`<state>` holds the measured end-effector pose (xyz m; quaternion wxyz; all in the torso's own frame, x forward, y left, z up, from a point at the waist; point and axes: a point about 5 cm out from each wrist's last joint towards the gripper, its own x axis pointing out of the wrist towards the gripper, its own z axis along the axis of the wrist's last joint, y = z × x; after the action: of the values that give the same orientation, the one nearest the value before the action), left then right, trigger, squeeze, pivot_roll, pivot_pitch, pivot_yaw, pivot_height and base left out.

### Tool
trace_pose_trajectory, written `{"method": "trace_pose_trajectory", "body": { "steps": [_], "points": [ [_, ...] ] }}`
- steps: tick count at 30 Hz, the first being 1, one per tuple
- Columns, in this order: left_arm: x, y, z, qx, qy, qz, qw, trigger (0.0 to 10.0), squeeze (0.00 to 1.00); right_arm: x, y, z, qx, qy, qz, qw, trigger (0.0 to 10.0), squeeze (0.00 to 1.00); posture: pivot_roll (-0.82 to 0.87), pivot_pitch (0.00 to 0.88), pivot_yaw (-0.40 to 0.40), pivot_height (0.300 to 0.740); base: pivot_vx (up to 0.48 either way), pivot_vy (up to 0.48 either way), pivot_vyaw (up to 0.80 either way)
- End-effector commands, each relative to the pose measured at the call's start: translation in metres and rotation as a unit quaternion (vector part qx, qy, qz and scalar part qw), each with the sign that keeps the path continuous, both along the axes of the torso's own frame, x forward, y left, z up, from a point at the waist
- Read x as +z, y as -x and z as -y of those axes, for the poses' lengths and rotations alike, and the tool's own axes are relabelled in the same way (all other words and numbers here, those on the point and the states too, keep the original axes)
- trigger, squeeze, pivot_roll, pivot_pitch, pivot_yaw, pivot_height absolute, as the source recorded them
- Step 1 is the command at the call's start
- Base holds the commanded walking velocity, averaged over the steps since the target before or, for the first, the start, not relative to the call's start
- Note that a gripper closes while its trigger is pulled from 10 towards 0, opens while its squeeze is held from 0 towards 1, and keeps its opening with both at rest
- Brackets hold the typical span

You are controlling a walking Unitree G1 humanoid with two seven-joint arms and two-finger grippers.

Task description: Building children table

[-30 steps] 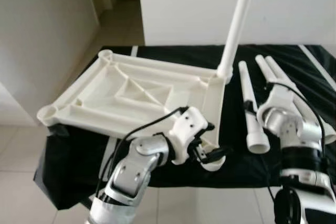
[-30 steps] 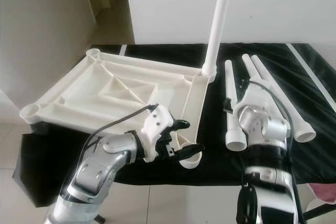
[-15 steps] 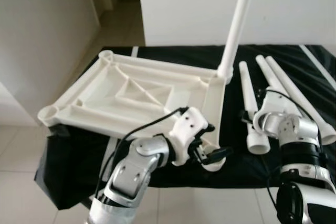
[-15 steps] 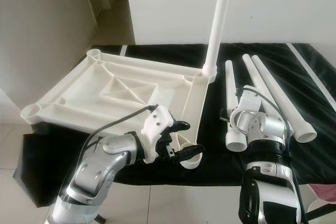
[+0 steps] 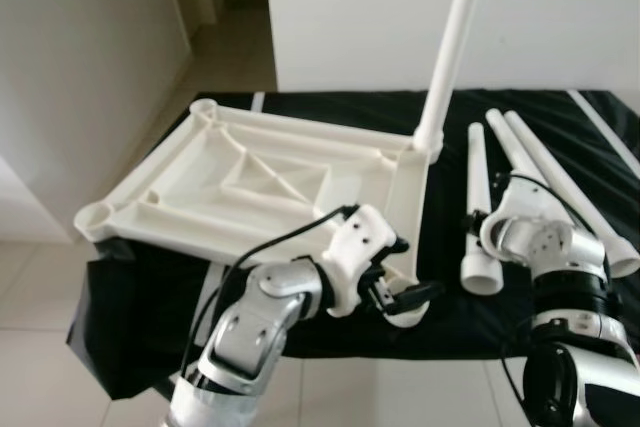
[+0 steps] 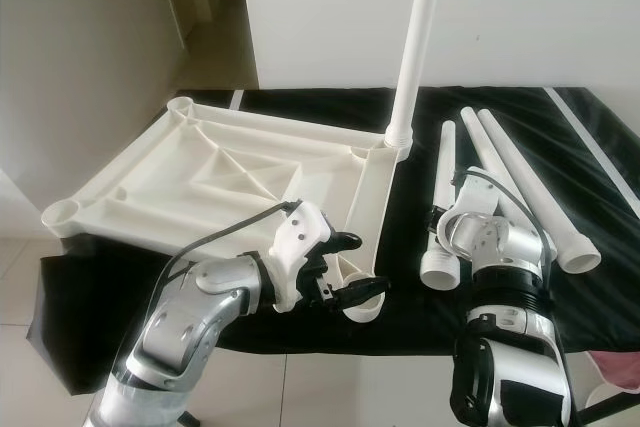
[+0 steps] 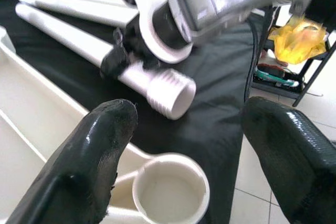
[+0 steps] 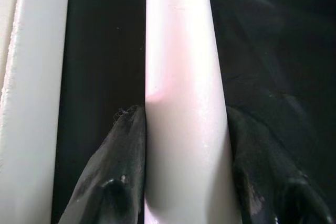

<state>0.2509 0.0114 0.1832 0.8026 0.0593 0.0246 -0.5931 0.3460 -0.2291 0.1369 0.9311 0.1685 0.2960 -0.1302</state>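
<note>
Black cloth bears a ribbed white tabletop (image 5: 260, 172); right gripper (image 8: 184, 192) pinches a smooth round leg (image 8: 181, 77), left gripper (image 7: 184, 145) spread.

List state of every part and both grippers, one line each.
tabletop: upside down on the black cloth, ribs up.
fitted leg: upright in the far right corner socket.
near corner socket: empty.
left gripper: open, fingers either side of that socket.
right gripper: shut on a loose leg.
held leg: threaded end toward the robot.
two other legs: lying loose on the cloth.
</note>
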Motion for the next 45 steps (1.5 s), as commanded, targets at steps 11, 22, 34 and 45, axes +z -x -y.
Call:
{"method": "trace_pose_trajectory", "body": {
  "steps": [11, 22, 34, 45],
  "points": [
    [0.017, -0.031, -0.006, 0.092, 0.052, -0.011, 0.994, 10.0, 0.00, 0.032, 0.009, -0.023, 0.073, 0.080, 0.159, 0.981, 10.0, 0.00, 0.01, 0.000, 0.022, 0.740, 0.000, 0.000, 0.00],
    [0.024, -0.049, -0.003, 0.114, 0.049, -0.006, 0.992, 10.0, 0.00, 0.043, 0.032, -0.030, 0.019, 0.093, 0.254, 0.963, 10.0, 0.00, 0.00, 0.000, 0.033, 0.740, 0.000, 0.000, 0.00],
    [0.022, -0.088, -0.012, 0.205, 0.017, 0.005, 0.979, 10.0, 0.00, 0.066, 0.061, -0.035, -0.017, 0.086, 0.403, 0.911, 10.0, 0.00, -0.01, 0.000, 0.034, 0.740, 0.000, 0.000, 0.00],
    [0.035, -0.117, -0.013, 0.244, 0.003, 0.024, 0.969, 10.0, 0.00, 0.068, 0.079, -0.069, 0.108, 0.043, 0.475, 0.872, 10.0, 0.00, 0.00, 0.000, 0.036, 0.740, 0.000, 0.000, 0.00]
  ]
}}
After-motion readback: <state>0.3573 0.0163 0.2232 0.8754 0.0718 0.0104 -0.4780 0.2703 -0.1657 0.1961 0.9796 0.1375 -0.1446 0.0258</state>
